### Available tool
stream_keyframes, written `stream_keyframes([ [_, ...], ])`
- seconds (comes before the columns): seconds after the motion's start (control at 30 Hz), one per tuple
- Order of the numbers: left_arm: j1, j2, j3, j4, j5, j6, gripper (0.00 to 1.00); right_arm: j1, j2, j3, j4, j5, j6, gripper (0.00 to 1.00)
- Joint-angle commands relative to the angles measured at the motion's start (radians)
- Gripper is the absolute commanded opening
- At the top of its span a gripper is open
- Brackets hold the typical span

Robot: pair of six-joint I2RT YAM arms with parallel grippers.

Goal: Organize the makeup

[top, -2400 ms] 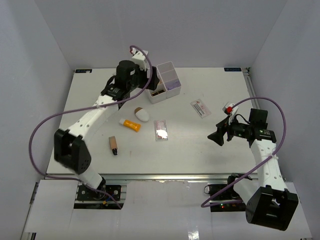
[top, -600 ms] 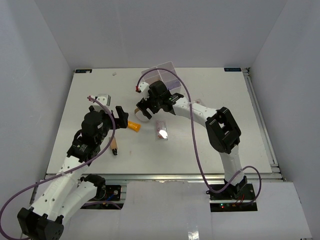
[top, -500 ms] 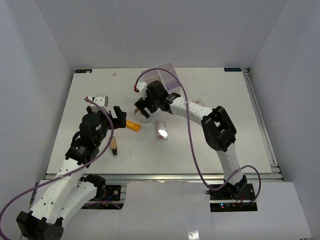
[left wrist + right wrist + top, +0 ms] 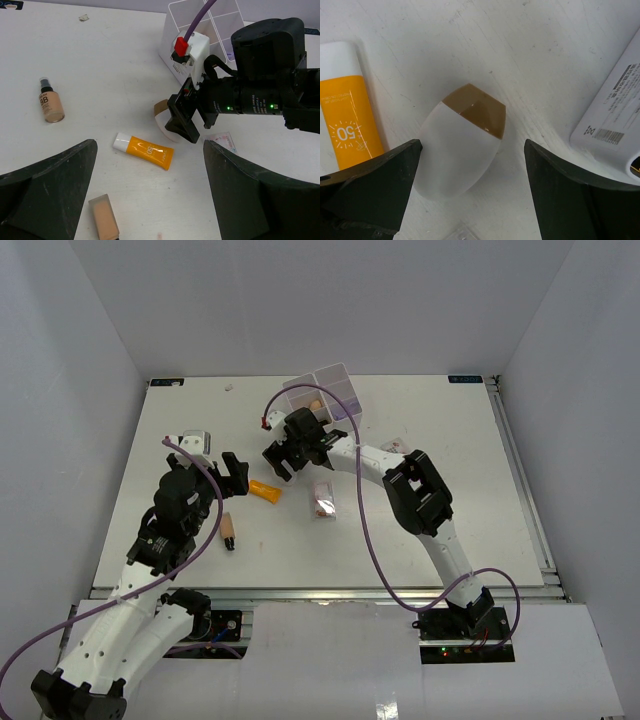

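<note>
A white egg-shaped sponge [image 4: 462,145] with a brown tip lies on the table, and my right gripper [image 4: 472,146] stands open astride it without touching; from above, that gripper [image 4: 278,460] covers it. The orange tube [image 4: 145,151] [image 4: 265,490] lies just left of the sponge. My left gripper [image 4: 150,150] [image 4: 235,472] hangs open and empty above the tube. A tan stick [image 4: 104,217] [image 4: 228,532] lies nearer me. The tan bottle [image 4: 50,102] lies far left. The clear pink palette [image 4: 323,500] [image 4: 222,140] sits right of the tube.
The white compartment box [image 4: 325,400] [image 4: 200,25] stands behind the right gripper, a tan item in one compartment; its labelled side [image 4: 615,115] is close to the right finger. A white-red packet [image 4: 395,445] peeks out beside the right arm. A small scrap [image 4: 230,387] lies at the back.
The right arm has swung from the right side across to the sponge. The left arm has pulled back from the box to the near left. Both edged slightly left in the last half second.
</note>
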Motion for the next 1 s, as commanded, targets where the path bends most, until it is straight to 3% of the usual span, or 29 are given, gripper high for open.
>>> stream_keyframes([
  [0.0, 0.008, -0.012, -0.006, -0.002, -0.001, 0.01, 0.98, 0.004, 0.024, 0.039, 0.034, -0.032, 0.038, 0.9],
  [0.27, 0.009, -0.012, -0.007, 0.0, 0.007, 0.011, 0.98, 0.004, 0.023, 0.026, 0.034, -0.067, 0.119, 0.9],
  [0.53, 0.012, -0.01, -0.007, 0.0, 0.012, 0.011, 0.98, 0.006, -0.005, -0.009, 0.04, 0.037, 0.237, 0.9],
  [0.97, 0.016, -0.01, -0.007, 0.001, 0.018, 0.012, 0.98, 0.042, -0.007, -0.094, 0.081, 0.161, 0.277, 0.9],
])
